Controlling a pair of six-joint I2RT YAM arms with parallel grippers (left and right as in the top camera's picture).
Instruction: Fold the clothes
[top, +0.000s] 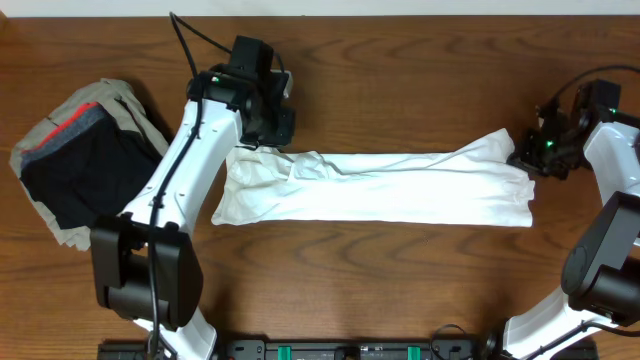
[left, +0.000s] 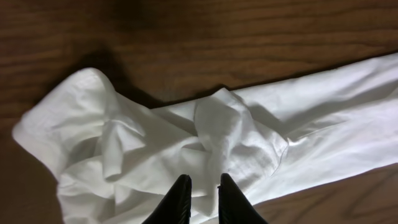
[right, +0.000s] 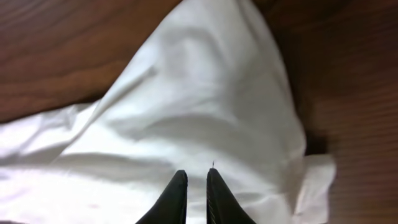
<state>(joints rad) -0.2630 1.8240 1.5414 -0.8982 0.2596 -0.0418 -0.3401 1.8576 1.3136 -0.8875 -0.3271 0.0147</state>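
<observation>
Left claw (left: 204, 180), jaws narrowed to a slit, hangs over the crumpled left end of the white T-shirt (top: 380, 185), which lies stretched in a long band across the middle of the table (top: 400, 290). Right claw (right: 196, 174), equally narrow, hovers just above its right end.

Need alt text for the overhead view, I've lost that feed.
A white T-shirt lies stretched in a long wrinkled band across the wooden table, the left gripper at one end and the right gripper at the other. A pile of folded garments sits beside the left arm.
</observation>
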